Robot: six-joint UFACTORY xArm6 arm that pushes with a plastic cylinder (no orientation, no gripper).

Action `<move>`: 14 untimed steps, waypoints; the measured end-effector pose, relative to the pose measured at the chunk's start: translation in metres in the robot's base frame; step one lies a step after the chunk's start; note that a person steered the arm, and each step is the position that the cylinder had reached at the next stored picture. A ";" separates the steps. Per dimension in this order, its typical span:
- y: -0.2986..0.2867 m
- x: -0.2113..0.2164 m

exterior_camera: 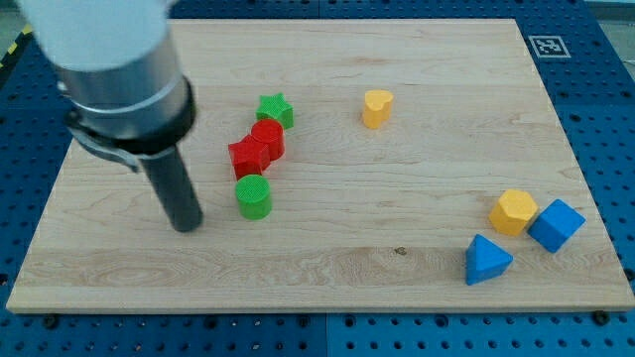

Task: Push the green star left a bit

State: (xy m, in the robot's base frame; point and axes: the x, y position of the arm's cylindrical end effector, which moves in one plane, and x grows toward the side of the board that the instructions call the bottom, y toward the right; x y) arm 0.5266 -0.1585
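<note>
The green star (pixel 275 109) lies on the wooden board (pixel 397 178) left of centre, near the view's top. It touches a red cylinder (pixel 269 136) just below it. A red star (pixel 248 156) sits against that cylinder, and a green cylinder (pixel 253 196) stands below the red star. My tip (pixel 186 225) is on the board to the left of the green cylinder, well below and left of the green star, touching no block.
A yellow heart block (pixel 377 107) lies right of the green star. At the lower right are a yellow hexagon (pixel 513 211), a blue cube (pixel 556 225) and a blue triangle (pixel 485 260). A tag marker (pixel 548 46) sits at the board's top right corner.
</note>
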 end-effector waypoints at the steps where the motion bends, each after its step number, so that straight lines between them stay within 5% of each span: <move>1: -0.007 -0.038; 4: -0.023 -0.175; 5: 0.023 -0.207; 7: 0.154 -0.187; 11: 0.155 -0.136; 14: 0.135 -0.135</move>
State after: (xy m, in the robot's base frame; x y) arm 0.3914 -0.0237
